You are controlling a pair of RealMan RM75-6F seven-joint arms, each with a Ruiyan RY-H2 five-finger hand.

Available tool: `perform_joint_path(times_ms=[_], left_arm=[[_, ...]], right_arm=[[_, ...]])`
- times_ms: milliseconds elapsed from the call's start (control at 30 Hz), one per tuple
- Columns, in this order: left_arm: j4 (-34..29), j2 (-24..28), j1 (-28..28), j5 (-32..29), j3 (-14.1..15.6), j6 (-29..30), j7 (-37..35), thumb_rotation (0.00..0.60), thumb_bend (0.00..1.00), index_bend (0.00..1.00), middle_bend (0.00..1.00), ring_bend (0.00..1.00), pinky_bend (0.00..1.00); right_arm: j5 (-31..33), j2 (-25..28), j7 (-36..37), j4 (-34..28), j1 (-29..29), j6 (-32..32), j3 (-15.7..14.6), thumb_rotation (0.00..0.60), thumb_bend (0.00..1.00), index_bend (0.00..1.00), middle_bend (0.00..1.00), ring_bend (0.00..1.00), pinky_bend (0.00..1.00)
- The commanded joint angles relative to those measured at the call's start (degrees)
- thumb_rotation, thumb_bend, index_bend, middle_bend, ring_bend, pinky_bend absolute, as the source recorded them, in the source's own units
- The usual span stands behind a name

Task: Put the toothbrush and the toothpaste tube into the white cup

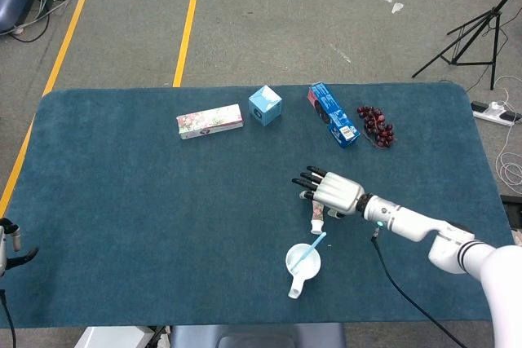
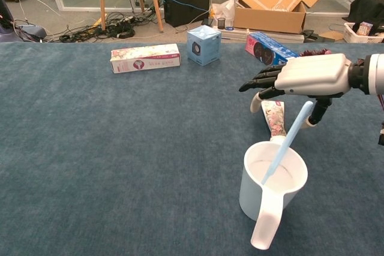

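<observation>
Right of frame centre, the right robot hand hovers released, fingers spread, over the toothpaste tube lying on the bench. The toothbrush leans in the white cup below.

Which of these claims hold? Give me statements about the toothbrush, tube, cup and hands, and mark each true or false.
1. The toothbrush stands in the white cup. True.
2. The toothpaste tube is inside the cup. False: it lies on the table behind the cup.
3. The right hand is over the tube with fingers spread. True.
4. The right hand holds the toothbrush. False: it holds nothing.
5. The cup lies tipped on its side. False: it stands upright.
</observation>
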Motion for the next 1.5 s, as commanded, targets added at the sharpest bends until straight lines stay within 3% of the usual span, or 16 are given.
perform_joint_path(times_ms=[33,633,1500], left_arm=[[0.0,0.1,0.0,0.0,0.0,0.1,-0.1,0.600,0.00,0.79,0.51,0.38,0.37],[-0.4,1.0,0.2,-0.2,-0.1,-0.2,-1.6,0.600,0.00,0.79,0.51,0.38,0.37],[-0.9,1.4,0.5,-0.3,-0.5,0.3,-2.7,0.600,0.00,0.79,0.51,0.38,0.37]], right_arm=[[-0.1,-0.5,0.3,0.4,0.4,-0.4,-0.3,0.600,0.19,0.26,0.00,0.00,0.05],[-0.1,-3.3,2.2,2.6,1.9,-1.7,-2.5,0.600,0.20,0.27,0.00,0.00,0.05],[2.6,-5.4,0.0,4.0,1.5,-2.3,-2.2,0.600,0.22,0.55,0.01,0.00,0.05]])
